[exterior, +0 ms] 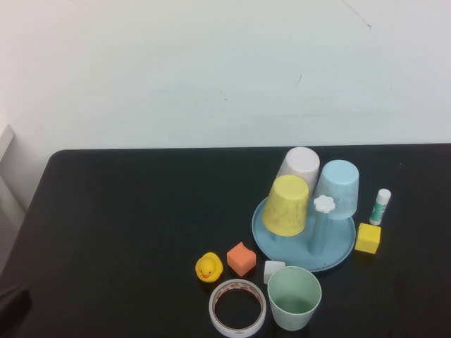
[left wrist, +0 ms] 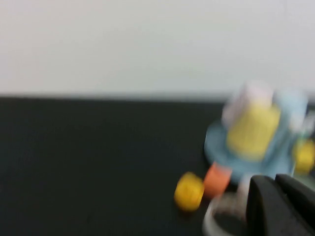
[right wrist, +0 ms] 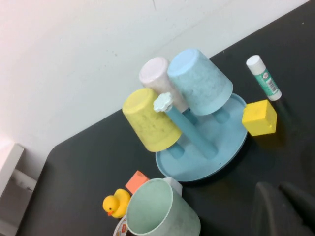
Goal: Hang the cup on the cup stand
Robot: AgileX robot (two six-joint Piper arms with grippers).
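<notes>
Behind everything runs a plain white wall, and below it a matte black tabletop point(exterior: 127, 232) carries the things, all gathered toward its right half.

Largest is the stand point(exterior: 338, 255), smooth light blue plastic with a round dish base and upright pegs. Three tumblers sit mouth-down on its pegs: a speckled yellow cup point(exterior: 287, 204) at about nine o'clock from the centre post, a pale pink cup point(exterior: 299, 166) at eleven and a light blue cup point(exterior: 337, 187) at one. The centre post ends in a white flower-shaped cap point(exterior: 323, 204).

The cup point(exterior: 294, 298), pale mint plastic, tapered and without a handle, stands upright on the tabletop at about seven o'clock from the stand, just off its rim; its long axis is vertical, mouth up, and nothing lies inside it.

A tape roll point(exterior: 237, 308) lies flat just beside the cup at nine o'clock. A yellow cube point(exterior: 367, 238) sits by the stand's rim at three o'clock, an orange cube point(exterior: 241, 258) at eight, a rubber duck point(exterior: 208, 267) beyond that. A glue stick point(exterior: 380, 207) stands near the yellow cube. A small white block point(exterior: 273, 270) lies between the stand and the cup.

Left gripper point(left wrist: 283, 206) shows only as a dark blur low in its wrist view; right gripper point(right wrist: 285, 209) likewise, near the cup. Both are pressed together, holding nothing.
</notes>
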